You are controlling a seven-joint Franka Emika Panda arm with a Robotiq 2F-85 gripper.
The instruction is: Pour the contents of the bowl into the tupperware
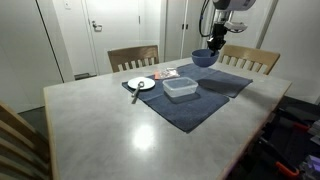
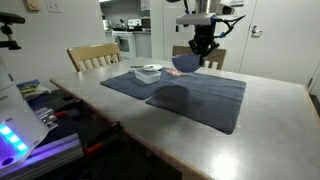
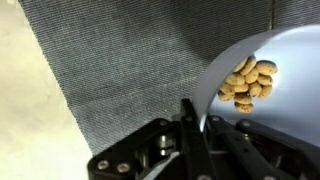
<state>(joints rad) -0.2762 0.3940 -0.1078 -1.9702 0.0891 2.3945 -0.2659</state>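
Gripper (image 1: 214,43) pinches the rim of the bowl (image 1: 204,59), we're mid-carry. Next we need it above the tupperware (image 1: 180,88), then tilt.

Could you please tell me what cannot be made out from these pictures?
- Contents of the round, deep blue-purple bowl: its wall hides them in both exterior views; the wrist view shows tan pieces, like small cookies.
- Shallow, clear plastic tupperware: outside the wrist view; it looks empty in the first exterior view.
- Dark utensil on the small white plate: too small to name in an exterior view.
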